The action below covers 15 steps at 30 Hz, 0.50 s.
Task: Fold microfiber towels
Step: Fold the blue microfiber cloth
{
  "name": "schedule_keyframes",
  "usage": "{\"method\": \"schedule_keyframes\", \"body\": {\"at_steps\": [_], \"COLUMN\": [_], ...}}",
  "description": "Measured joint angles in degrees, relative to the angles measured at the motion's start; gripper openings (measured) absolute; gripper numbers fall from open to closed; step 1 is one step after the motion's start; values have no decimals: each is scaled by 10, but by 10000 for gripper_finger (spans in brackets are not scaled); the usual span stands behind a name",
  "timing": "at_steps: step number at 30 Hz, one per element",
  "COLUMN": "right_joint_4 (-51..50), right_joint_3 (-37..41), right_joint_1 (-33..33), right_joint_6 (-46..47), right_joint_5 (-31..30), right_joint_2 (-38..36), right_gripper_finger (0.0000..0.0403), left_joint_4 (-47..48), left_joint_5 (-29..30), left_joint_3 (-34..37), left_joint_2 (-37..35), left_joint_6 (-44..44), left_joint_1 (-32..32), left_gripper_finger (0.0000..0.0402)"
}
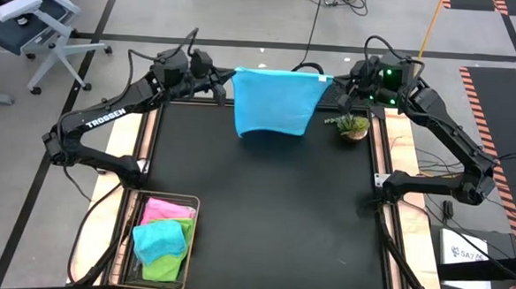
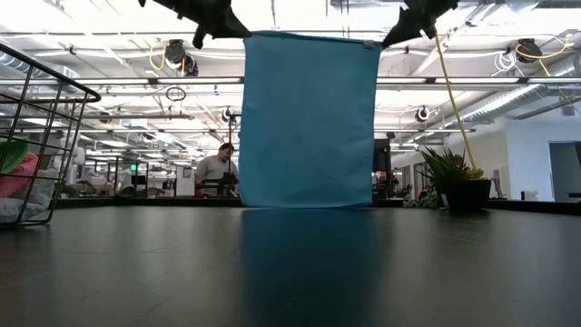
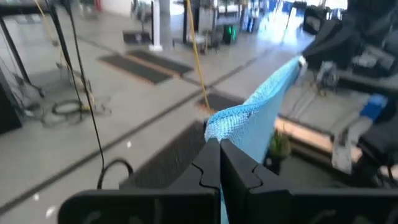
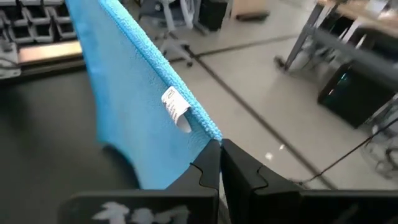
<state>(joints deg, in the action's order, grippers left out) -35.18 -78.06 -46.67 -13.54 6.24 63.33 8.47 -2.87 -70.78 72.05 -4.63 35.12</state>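
Right now, held up: a blue towel (image 1: 273,103) hangs stretched between both arms over the far edge of the black table (image 1: 263,224).
Left gripper: (image 1: 219,79) pinched tight on one top corner of the blue towel; from its wrist camera the two fingers (image 3: 208,165) meet with cloth caught between them.
Right gripper: (image 1: 336,85) clamped the same way on the other top corner, just beside a small white tag (image 4: 175,107) sewn into the hem.
Towel's hang: top edge taut and level, the rest dropping flat like a curtain, bottom edge close above the tabletop.
Basket: wire mesh basket (image 1: 191,247) at the near left corner, holding pink (image 1: 162,208), teal (image 1: 160,238) and lime green (image 1: 165,268) towels piled together.
Plant: small potted plant (image 1: 352,127) at the far right, near the right gripper.
Beyond the table: a person (image 2: 216,168) sits in the room behind.
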Motion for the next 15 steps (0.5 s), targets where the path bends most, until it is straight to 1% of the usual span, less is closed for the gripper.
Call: {"method": "schedule_keyframes", "body": {"at_steps": [6,11,15], "right_joint_4": [-84,-161,-211], "right_joint_3": [0,0,0], "right_joint_1": [32,91,147], "right_joint_6": [24,63,115], "right_joint_5": [0,9,10], "right_joint_2": [2,2,2], "right_gripper_finger": [0,0,0], "left_joint_4": [80,140,188], "left_joint_5": [2,6,9], "left_joint_3": [0,0,0], "left_joint_2": [0,-1,-1], "left_joint_6": [-11,-49,-87], "left_joint_1": [-23,-54,-99], "left_gripper_finger": [0,0,0]}}
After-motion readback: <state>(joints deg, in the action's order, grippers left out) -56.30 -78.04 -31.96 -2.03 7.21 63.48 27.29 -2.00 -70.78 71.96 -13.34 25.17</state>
